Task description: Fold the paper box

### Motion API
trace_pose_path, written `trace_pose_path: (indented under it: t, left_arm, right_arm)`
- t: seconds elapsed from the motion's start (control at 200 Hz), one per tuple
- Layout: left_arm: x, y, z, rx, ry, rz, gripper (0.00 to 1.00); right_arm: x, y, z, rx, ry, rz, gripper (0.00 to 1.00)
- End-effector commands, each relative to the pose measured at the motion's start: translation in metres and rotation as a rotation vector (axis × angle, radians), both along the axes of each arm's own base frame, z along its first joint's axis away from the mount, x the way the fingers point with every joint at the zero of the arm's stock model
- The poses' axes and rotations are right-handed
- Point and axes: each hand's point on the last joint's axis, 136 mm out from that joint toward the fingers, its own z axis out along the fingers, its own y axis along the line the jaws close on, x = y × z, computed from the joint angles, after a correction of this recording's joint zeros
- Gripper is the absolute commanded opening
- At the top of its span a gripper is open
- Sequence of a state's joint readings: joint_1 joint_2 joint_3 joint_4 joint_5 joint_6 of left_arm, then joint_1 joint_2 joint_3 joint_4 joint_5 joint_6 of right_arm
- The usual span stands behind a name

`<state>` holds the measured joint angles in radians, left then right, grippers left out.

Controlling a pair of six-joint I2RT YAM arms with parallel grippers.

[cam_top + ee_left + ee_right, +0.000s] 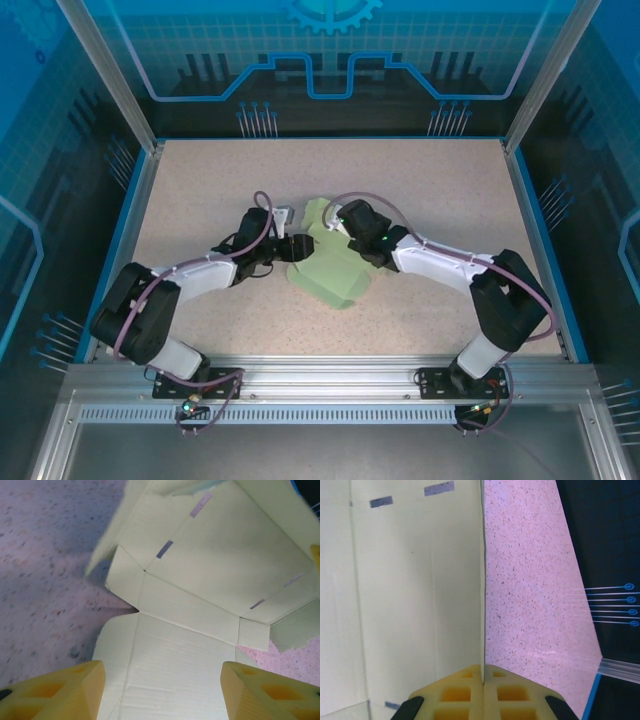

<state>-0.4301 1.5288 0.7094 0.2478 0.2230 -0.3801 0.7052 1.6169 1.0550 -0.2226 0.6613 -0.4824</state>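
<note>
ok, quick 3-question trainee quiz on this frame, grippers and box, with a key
1. True or false: the right gripper is shut on an edge of the box.
2. The left gripper is: A) shut on a flap; B) open, its fingers either side over the card; C) shut on nothing.
3. Short answer: is the box closed up yet?

Key: 1 true; 2 B; 3 no, it is only partly folded, with some walls up.
</note>
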Motion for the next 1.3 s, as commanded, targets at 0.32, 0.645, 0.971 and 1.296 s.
trace_pose_path:
  t: [0.32, 0.645, 0.971, 1.296]
  left_arm:
    - [0.029, -0.039, 0.004, 0.063, -0.132, -0.139, 0.65]
    - [0.05, -0.029, -0.017, 0.166, -0.147, -0.092, 0.66]
    - [0.058, -0.024, -0.032, 0.231, -0.14, -0.09, 0.68]
    - [0.052, -0.02, -0.032, 0.237, -0.144, -0.085, 0.67]
  right_arm:
    - [-0.006, -0.003, 0.002, 0.13, 0.128, -0.009, 0.0]
    - [-0.005, -0.003, -0.007, 0.126, 0.17, -0.012, 0.0]
    - [-0.006, -0.001, -0.011, 0.122, 0.195, -0.012, 0.0]
    - [-0.006, -0.001, -0.012, 0.122, 0.203, -0.016, 0.0]
